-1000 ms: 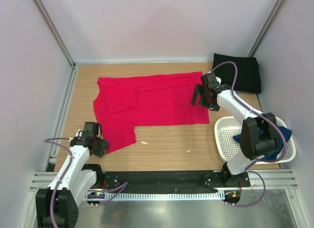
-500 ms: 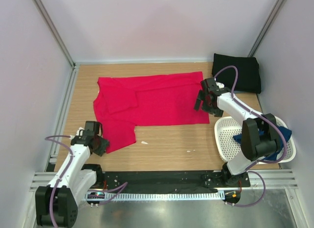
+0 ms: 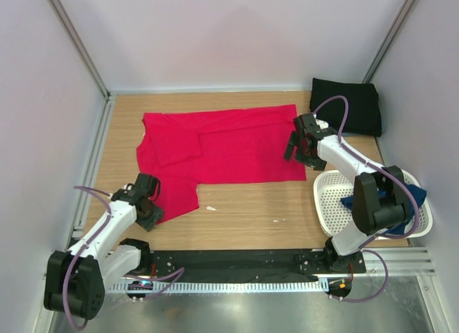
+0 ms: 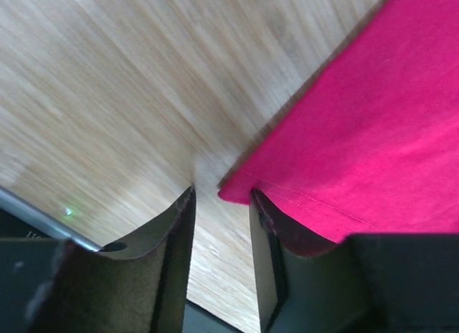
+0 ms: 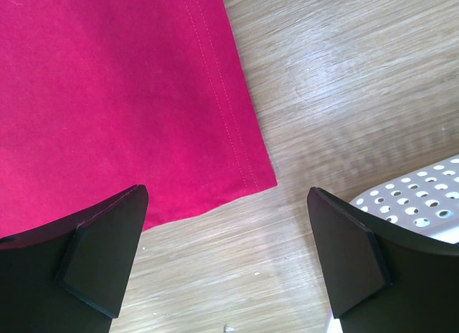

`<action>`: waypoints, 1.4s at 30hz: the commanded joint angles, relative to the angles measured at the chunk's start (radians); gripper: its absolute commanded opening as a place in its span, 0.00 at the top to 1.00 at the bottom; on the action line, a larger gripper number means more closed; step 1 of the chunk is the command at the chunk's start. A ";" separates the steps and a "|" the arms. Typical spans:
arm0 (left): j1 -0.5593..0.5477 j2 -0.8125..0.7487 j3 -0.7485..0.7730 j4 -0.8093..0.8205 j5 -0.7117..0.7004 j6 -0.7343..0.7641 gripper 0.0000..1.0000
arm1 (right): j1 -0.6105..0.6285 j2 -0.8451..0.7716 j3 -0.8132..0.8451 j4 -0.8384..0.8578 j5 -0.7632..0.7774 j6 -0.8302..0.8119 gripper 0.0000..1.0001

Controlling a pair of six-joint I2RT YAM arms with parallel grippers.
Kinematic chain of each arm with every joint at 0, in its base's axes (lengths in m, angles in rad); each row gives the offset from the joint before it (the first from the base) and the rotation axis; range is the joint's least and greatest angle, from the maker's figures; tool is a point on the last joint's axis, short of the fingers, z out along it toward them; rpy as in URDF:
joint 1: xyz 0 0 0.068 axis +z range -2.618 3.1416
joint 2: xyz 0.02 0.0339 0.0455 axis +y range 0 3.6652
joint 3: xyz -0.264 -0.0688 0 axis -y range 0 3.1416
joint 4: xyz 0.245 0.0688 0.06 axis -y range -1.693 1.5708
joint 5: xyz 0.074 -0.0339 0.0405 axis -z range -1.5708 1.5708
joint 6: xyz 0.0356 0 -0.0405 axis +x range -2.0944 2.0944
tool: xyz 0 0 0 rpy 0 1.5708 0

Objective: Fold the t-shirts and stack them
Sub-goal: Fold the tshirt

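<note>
Red shirt (image 3: 229, 143) lies spread crosswise on the table (image 3: 244, 211), its near-left corner tip between the parted, unclenched left fingers (image 4: 172, 261); the right fingers (image 5: 107, 240) gape wide over the near-right corner.

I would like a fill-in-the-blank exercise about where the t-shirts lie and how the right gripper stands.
The red t-shirt lies spread on the ___.
The black t-shirt lies folded in the far ___ corner.
The navy t-shirt lies in the white ___.
The right gripper has its jaws ___.
Missing words: table; right; basket; open.
</note>
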State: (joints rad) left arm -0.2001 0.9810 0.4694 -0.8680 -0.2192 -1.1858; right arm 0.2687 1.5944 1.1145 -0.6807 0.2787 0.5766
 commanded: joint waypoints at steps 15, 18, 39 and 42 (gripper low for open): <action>-0.007 -0.071 -0.021 0.001 -0.114 -0.037 1.00 | 0.001 0.025 0.050 0.026 -0.004 -0.011 0.00; -0.007 -0.108 -0.043 0.018 -0.102 -0.060 1.00 | 0.001 0.027 0.027 0.039 -0.003 0.009 0.00; -0.007 -0.142 -0.048 0.021 -0.098 -0.055 1.00 | -0.013 0.041 -0.137 0.104 0.030 0.143 0.18; -0.007 -0.143 -0.051 0.024 -0.101 -0.060 1.00 | -0.013 0.061 -0.136 0.095 0.086 0.157 0.20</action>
State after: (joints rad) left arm -0.2039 0.8482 0.4248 -0.8509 -0.2813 -1.2263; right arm 0.2642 1.6382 0.9874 -0.5518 0.2726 0.7025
